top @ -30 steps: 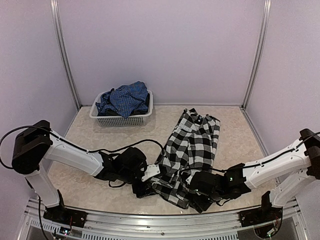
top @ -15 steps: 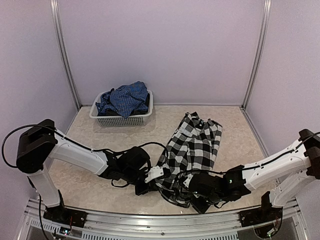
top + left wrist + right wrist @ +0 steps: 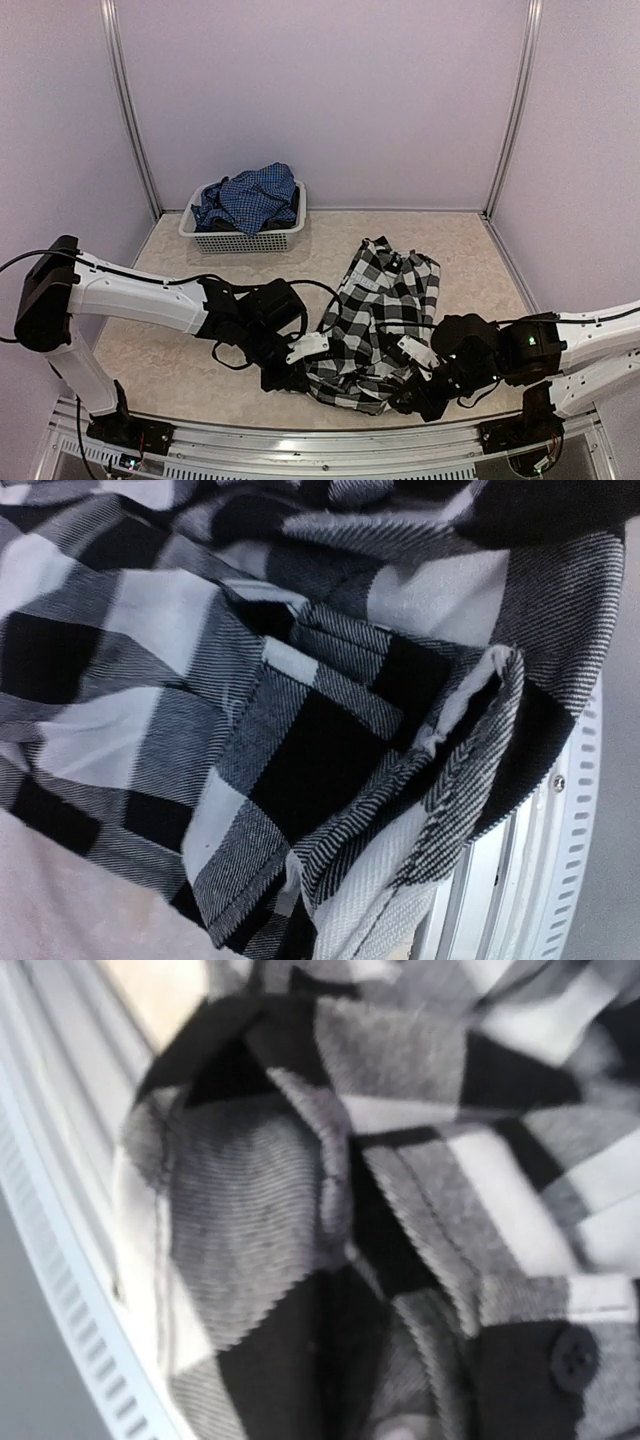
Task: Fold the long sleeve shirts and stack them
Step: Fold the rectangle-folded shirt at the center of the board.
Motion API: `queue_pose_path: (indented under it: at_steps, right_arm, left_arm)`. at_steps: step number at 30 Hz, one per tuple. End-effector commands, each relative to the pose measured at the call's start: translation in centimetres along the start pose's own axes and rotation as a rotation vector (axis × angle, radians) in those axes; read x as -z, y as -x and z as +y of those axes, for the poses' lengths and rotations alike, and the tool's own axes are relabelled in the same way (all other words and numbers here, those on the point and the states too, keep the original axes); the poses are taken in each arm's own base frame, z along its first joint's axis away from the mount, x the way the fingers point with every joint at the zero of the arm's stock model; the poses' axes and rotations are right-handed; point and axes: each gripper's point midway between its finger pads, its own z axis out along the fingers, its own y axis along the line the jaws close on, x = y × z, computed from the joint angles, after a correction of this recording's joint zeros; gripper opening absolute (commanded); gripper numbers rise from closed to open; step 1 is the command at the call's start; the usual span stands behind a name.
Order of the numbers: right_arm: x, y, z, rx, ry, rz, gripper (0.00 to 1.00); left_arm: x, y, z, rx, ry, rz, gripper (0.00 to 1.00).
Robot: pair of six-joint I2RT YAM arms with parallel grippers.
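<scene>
The black-and-white checked long sleeve shirt [image 3: 385, 300] lies crumpled on the table, its near hem stretched between my two grippers. My left gripper [image 3: 303, 368] is shut on the hem's left corner, and my right gripper [image 3: 412, 392] is shut on the right corner. Checked cloth [image 3: 300, 730] fills the left wrist view and hides the fingers. The right wrist view shows blurred folds of the same shirt [image 3: 400, 1160] and a black button [image 3: 574, 1357]. The blue fine-checked shirt [image 3: 248, 198] is heaped in the white mesh basket [image 3: 245, 240] at the back left.
A metal rail [image 3: 300, 440] runs along the table's near edge, just under the held hem; it also shows as the rail [image 3: 560, 860] and the rail [image 3: 60, 1260] in the wrist views. Walls and corner posts enclose the table on three sides.
Both grippers have closed on the shirt's near hem. The right arm has swung to the right and the left has edged in, spreading the hem between them.
</scene>
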Motion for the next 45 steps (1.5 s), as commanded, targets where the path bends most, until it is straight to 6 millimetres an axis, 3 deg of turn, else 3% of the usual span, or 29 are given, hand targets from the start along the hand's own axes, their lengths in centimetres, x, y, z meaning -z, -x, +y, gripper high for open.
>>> queue_pose_path:
  at_steps: [1,5,8,12,13,15,16,21,26,29,31,33,38,41,45]
  right_arm:
    - [2.5,2.1,-2.1,-0.103,-0.029,-0.047,0.00]
    - [3.9,3.7,-5.6,-0.204,-0.106,-0.071,0.00]
    - [4.7,5.1,-8.4,-0.264,-0.176,-0.091,0.00]
    - [6.2,7.4,-13.2,-0.360,-0.263,-0.138,0.00]
    - [6.4,7.8,-14.2,-0.382,-0.265,-0.148,0.00]
    - [6.4,8.2,-16.1,-0.414,-0.269,-0.158,0.00]
    - [6.4,8.3,-17.0,-0.429,-0.283,-0.159,0.00]
    - [5.2,8.6,-19.8,-0.440,-0.297,-0.141,0.00]
    - [3.7,8.7,-22.3,-0.447,-0.335,-0.108,0.00]
    - [3.4,8.9,-24.0,-0.452,-0.380,-0.109,0.00]
    - [3.5,9.2,-25.4,-0.455,-0.434,-0.114,0.06]
    - [3.5,9.5,-26.6,-0.445,-0.478,-0.114,0.18]
    - [3.7,10.3,-29.6,-0.426,-0.608,-0.091,0.43]
    - [4.1,11.7,-30.1,-0.410,-0.626,-0.122,0.55]
    - [5.4,13.1,-30.7,-0.398,-0.660,-0.150,0.61]
  left_arm:
    - [5.4,4.0,1.0,0.010,-0.036,-0.069,0.00]
    - [8.6,8.2,3.2,-0.003,-0.087,-0.138,0.00]
    - [9.5,10.6,6.1,0.017,-0.132,-0.160,0.00]
    - [9.3,13.0,10.8,0.047,-0.167,-0.162,0.00]
    - [8.0,12.9,12.0,0.065,-0.182,-0.141,0.00]
    - [8.0,14.7,13.9,0.059,-0.170,-0.158,0.00]
    - [6.7,14.6,15.1,0.081,-0.178,-0.148,0.00]
    - [4.4,14.9,20.3,0.195,-0.173,-0.221,0.05]
    - [2.0,14.2,23.4,0.256,-0.133,-0.241,0.15]
    - [1.2,13.9,25.6,0.313,-0.093,-0.274,0.16]
    - [0.8,13.8,27.0,0.353,-0.072,-0.303,0.20]
    - [0.6,13.5,28.3,0.392,-0.035,-0.339,0.28]
    - [4.1,14.1,30.8,0.463,0.104,-0.477,0.46]
    - [6.2,14.3,31.5,0.478,0.190,-0.534,0.54]
    - [8.4,14.3,31.5,0.494,0.262,-0.613,0.59]
